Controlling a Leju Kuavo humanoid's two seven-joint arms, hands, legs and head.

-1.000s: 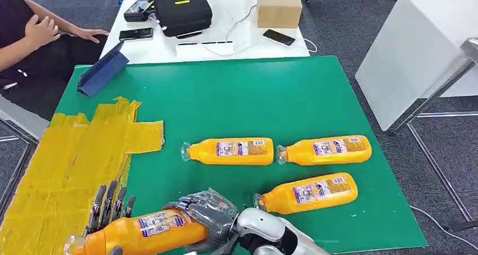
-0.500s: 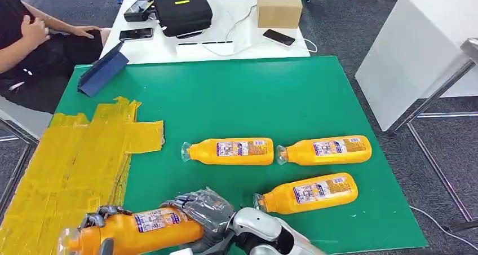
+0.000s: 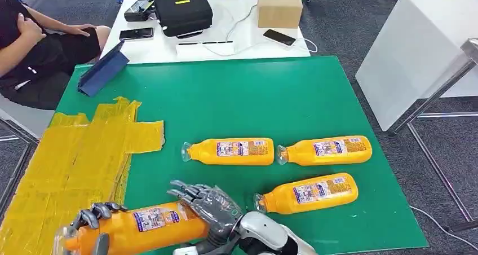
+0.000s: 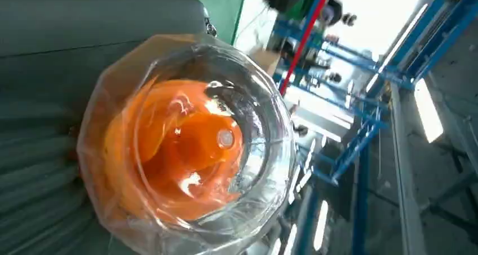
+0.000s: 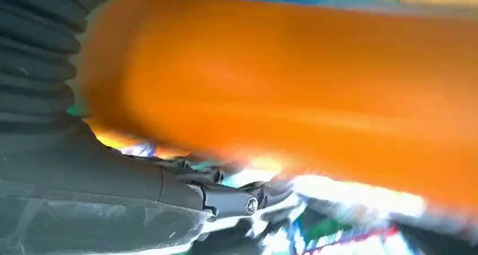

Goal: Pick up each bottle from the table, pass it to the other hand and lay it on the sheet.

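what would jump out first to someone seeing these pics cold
The orange plastic bottle with a printed label at the near edge of the green table, gripped near its neck by the left hand while the right hand has its fingers spread over the base end. Next, three matching orange bottles lying on their sides mid-table, and the crinkled yellow sheet covering the table's left side.

Four orange bottles (image 3: pixel 135 228) — one yellow sheet (image 3: pixel 73 165) — two phones (image 3: pixel 135 34).
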